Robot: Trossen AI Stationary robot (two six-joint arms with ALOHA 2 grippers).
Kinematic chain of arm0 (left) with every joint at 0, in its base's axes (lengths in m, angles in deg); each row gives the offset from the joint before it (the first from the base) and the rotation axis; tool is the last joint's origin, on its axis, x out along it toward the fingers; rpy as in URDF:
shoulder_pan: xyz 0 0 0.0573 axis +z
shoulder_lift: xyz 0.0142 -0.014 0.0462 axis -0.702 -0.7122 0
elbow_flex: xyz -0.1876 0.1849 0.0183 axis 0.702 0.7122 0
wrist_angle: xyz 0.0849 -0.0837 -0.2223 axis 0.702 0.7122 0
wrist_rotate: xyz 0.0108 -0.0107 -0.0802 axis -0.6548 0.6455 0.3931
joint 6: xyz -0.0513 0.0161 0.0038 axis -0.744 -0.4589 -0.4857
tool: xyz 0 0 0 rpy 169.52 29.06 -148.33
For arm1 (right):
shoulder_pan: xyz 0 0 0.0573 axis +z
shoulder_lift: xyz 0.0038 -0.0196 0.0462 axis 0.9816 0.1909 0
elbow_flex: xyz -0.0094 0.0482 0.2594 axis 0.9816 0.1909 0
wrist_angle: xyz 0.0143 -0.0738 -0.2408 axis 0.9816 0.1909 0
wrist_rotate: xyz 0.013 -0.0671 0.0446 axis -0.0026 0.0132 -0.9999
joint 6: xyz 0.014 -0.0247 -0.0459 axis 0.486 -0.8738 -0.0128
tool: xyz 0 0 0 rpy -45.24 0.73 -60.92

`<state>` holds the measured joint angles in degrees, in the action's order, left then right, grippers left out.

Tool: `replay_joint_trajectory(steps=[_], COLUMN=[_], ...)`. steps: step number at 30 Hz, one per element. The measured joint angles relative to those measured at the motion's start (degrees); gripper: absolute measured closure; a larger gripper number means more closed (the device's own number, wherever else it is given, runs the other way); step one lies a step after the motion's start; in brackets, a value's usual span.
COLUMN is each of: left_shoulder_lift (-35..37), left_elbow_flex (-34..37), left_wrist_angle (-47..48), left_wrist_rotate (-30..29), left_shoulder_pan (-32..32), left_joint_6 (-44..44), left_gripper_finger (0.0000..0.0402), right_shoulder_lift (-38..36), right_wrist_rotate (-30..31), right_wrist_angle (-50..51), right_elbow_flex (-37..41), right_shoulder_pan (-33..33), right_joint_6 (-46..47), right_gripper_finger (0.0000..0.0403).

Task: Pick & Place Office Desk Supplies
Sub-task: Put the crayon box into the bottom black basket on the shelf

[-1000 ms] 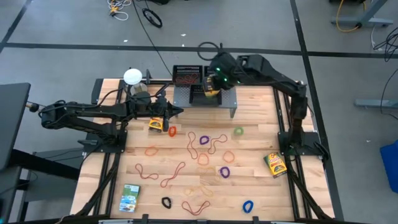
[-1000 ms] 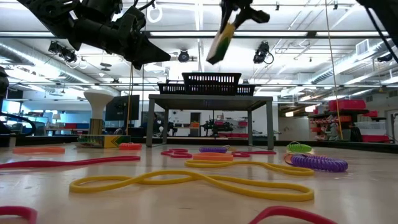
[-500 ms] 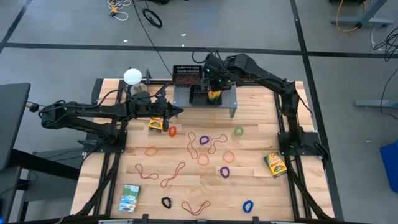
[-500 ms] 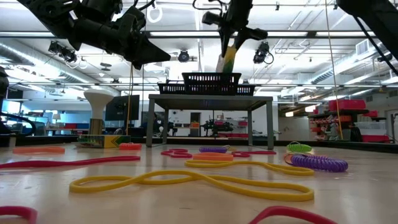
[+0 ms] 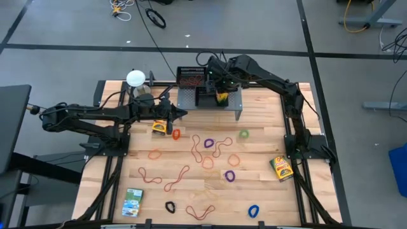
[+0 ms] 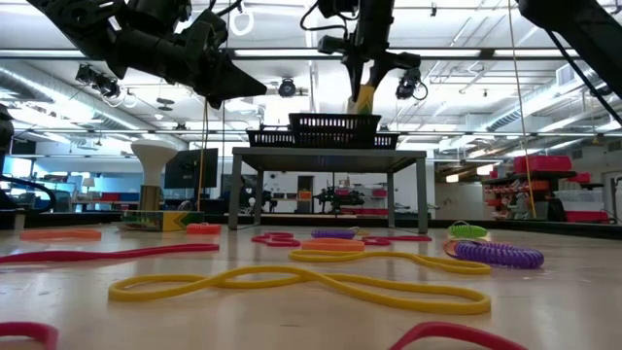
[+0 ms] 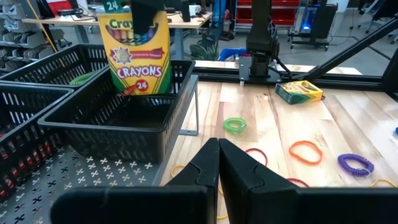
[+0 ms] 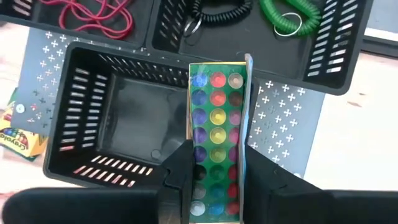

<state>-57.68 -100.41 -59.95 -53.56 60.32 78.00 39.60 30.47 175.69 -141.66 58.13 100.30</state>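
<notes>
Right pincer [image 8: 214,167], pinching crayon box [image 7: 137,53], lowers it into mesh tray [image 7: 118,118] on shelf at tabletop's far edge. Left pincer [image 5: 184,114] pressed together, waiting mid-tabletop. Rubber bands [image 5: 210,145], three more boxes remain loose.

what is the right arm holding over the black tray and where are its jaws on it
The right gripper holds a crayon box upright over the black mesh tray, jaws clamped on the box's upper end. The left gripper is shut and holds nothing.
</notes>
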Motion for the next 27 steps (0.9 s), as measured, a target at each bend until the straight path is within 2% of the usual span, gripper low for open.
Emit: replay_joint_trajectory(steps=[15,27], left_shoulder_lift=[0.00,0.00], left_elbow_flex=[0.00,0.00], left_wrist_angle=[-0.15,-0.20], left_wrist_rotate=[-0.02,0.00], left_shoulder_pan=[0.00,0.00], left_joint_6=[0.02,0.02], left_gripper_finger=[0.0388,0.0388], right_shoulder_lift=[2.63,2.65], right_wrist_rotate=[0.43,-0.91], right_wrist_angle=[-0.32,-0.08], right_elbow_flex=[0.00,0.00], right_shoulder_pan=[0.17,0.59], right_joint_6=[-0.56,-1.33], right_gripper_finger=[0.0304,0.0226])
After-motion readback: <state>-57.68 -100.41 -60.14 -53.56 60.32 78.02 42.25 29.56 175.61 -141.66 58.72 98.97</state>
